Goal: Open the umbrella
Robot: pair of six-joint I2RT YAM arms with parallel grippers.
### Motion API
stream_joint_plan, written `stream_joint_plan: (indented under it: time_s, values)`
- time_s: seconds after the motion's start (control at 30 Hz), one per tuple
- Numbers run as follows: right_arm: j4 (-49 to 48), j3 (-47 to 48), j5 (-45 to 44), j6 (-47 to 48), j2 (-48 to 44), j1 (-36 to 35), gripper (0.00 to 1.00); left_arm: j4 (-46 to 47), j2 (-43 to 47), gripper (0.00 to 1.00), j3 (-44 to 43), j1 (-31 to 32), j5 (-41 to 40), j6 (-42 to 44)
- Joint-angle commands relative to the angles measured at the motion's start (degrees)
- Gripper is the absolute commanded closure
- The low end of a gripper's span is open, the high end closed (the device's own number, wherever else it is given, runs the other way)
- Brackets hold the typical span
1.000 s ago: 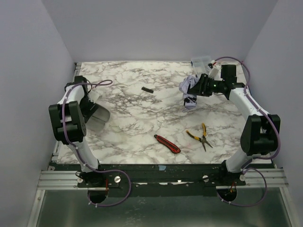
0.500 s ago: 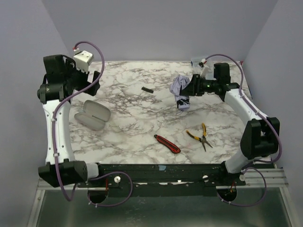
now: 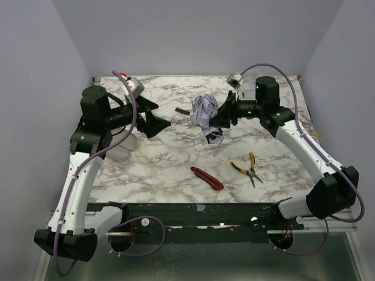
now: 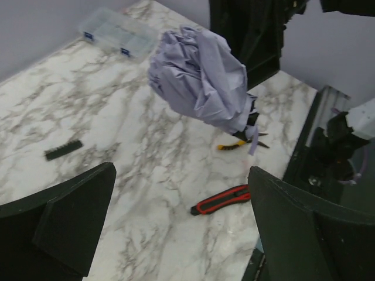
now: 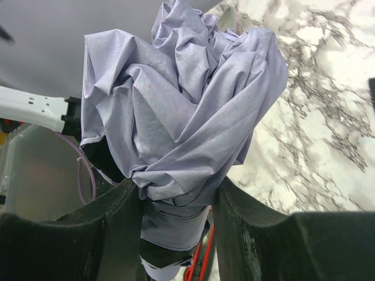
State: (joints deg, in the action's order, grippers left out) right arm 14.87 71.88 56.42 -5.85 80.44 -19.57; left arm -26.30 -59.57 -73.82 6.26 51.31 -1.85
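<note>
The umbrella (image 3: 205, 111) is folded, a crumpled pale lavender bundle with black lining at its lower end, held in the air above the table's middle back. My right gripper (image 3: 221, 117) is shut on its lower part; in the right wrist view the fabric (image 5: 181, 111) bulges out above my two fingers (image 5: 252, 234). My left gripper (image 3: 159, 121) is open and empty, raised to the left of the umbrella and facing it. In the left wrist view the umbrella (image 4: 202, 82) hangs ahead, apart from my fingers (image 4: 70, 222).
A red-and-black utility knife (image 3: 207, 178) and yellow-handled pliers (image 3: 248, 165) lie on the marble table (image 3: 164, 158) at front centre and right. A small black comb (image 3: 182, 110) lies behind the left gripper. A clear plastic box (image 4: 117, 32) sits at the back. A grey case (image 3: 124, 146) lies at left.
My right gripper has carried the umbrella left toward the table's middle and higher. My left arm has swung in from the left and now points its open gripper at the umbrella.
</note>
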Motion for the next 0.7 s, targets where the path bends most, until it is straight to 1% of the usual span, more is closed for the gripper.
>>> stream_joint_plan:
  time_s: [0.0,0.07,0.17,0.27,0.33,0.4,0.5,0.57,0.67]
  values:
    - [-11.4,0.6,0.8,-7.1,-1.6,-1.6,1.00,7.7,1.3,0.02,6.6,6.9,3.2,-12.6]
    - [-17.5,0.5,-0.5,-13.4,-1.6,-1.6,1.00,9.9,1.9,0.02,9.7,9.1,2.8,-15.4]
    - [-24.1,1.0,-1.0,-20.4,-1.1,-2.0,1.00,12.4,3.2,0.02,12.1,12.0,-0.2,-15.6]
    - [-24.9,2.4,-4.2,-24.5,0.0,-2.3,1.00,17.3,2.9,0.03,13.2,12.8,-1.1,-20.7]
    - [-25.7,2.6,-8.8,-28.3,0.2,-2.3,1.00,18.0,2.1,0.04,13.2,14.6,-2.8,-21.8]
    - [-26.5,2.8,-14.4,-32.1,0.2,-2.3,1.00,20.4,2.0,0.05,14.4,16.7,-6.1,-23.0]
    - [-27.3,3.6,-21.0,-36.6,0.8,-2.3,1.00,23.1,0.4,0.09,15.4,19.2,-9.8,-26.4]
    - [-28.5,4.2,-22.8,-38.3,1.2,-2.4,1.00,24.8,-1.3,0.11,15.8,20.2,-11.2,-28.5]
    - [-30.2,4.6,-23.5,-41.0,1.4,-2.3,1.00,26.0,-3.4,0.11,16.0,21.3,-13.4,-29.3]
